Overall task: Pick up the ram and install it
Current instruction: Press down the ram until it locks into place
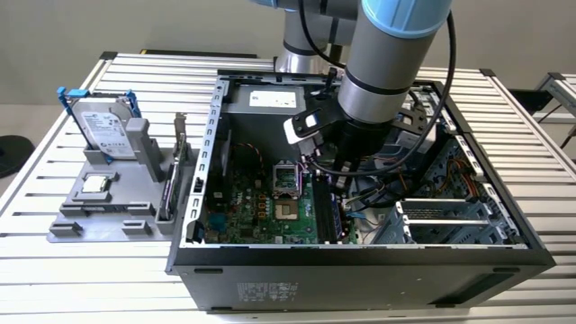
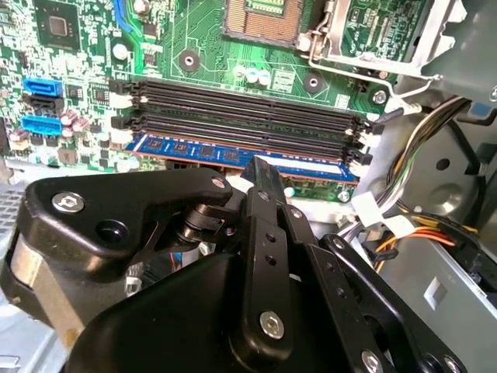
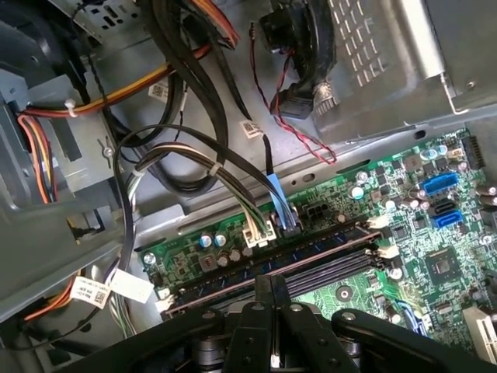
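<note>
A Universal Robots arm (image 1: 387, 67) reaches down into an open desktop computer case (image 1: 360, 270) lying on its side on a slatted metal table (image 1: 54, 270); inside the case, the gripper (image 2: 264, 175) hangs directly over the bank of memory slots (image 2: 241, 105) on the green motherboard (image 2: 78, 47). The ram (image 2: 202, 149), a blue circuit-board stick, stands on edge in the slot nearest the gripper, running the slot's whole length between the white end latches (image 2: 356, 159); the other black slots beside it lie bare. In the second wrist view the black fingers (image 2: 268, 183) come together in a narrow tip that sits at the ram's upper edge, seemingly touching it, though the point of contact is hidden behind the fingers themselves; in the first wrist view the fingertips (image 3: 268, 291) likewise stand pressed together above the slot row. Bundled cables (image 3: 178, 155) run along the case wall beside the board; the CPU socket (image 2: 268, 15) lies beyond the slots. Outside the case, toward the exterior view's left, a grey fixture (image 1: 108, 202) holds a hard drive (image 1: 104, 131) upright in a blue bracket.
</note>
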### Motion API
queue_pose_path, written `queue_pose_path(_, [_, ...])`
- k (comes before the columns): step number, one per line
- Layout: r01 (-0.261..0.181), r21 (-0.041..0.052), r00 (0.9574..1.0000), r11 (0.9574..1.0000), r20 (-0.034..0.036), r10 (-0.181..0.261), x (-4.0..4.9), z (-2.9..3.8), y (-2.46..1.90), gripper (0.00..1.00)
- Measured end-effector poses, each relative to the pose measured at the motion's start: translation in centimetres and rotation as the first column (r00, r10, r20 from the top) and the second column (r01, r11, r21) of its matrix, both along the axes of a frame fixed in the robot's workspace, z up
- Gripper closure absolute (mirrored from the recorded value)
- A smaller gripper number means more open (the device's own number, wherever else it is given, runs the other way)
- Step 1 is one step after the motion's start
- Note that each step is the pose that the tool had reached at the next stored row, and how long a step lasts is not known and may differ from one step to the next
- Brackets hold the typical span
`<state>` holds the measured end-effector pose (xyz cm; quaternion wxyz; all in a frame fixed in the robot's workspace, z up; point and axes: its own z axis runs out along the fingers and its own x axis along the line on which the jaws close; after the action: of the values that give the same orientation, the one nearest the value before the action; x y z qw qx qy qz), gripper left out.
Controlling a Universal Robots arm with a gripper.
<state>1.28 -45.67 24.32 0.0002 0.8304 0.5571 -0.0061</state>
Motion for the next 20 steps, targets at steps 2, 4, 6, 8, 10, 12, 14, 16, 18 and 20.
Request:
queue_pose_path(2, [-0.011, 0.0001, 0.9999, 0.9999, 0.0, 0.011, 0.0, 0.0, 0.0, 1.0])
queue_pose_path(4, [-0.023, 0.0004, 0.9997, 0.9997, 0.0, 0.023, 0.0, -0.01, 0.0, 1.0])
queue_pose_path(6, [-0.034, 0.0004, 0.9994, 0.9994, 0.0, 0.034, 0.0, -0.01, -0.01, 1.0])
queue_pose_path(8, [-0.045, 0.0006, 0.999, 0.999, -0.0001, 0.045, 0.0, -0.02, -0.01, 1.0])
queue_pose_path(10, [-0.056, 0.0008, 0.9984, 0.9984, 0.0, 0.056, 0.0, -0.03, 0.0, 1.0])
queue_pose_path(12, [-0.067, 0.0012, 0.9978, 0.9978, 0.0001, 0.067, 0.0, -0.04, 0.0, 1.0])
queue_pose_path(14, [-0.078, 0.0018, 0.997, 0.997, -0.0001, 0.078, -0.01, -0.05, 0.0, 1.0])
queue_pose_path(16, [-0.089, 0.0024, 0.9961, 0.9961, -0.0001, 0.089, -0.01, -0.06, 0.0, 1.0])
queue_pose_path(18, [-0.1, 0.0029, 0.995, 0.995, 0.0, 0.1, -0.01, -0.07, 0.0, 1.0])
queue_pose_path(20, [-0.115, 0.0031, 0.9933, 0.9933, -0.0001, 0.115, -0.01, -0.07, 0.0, 1.0])
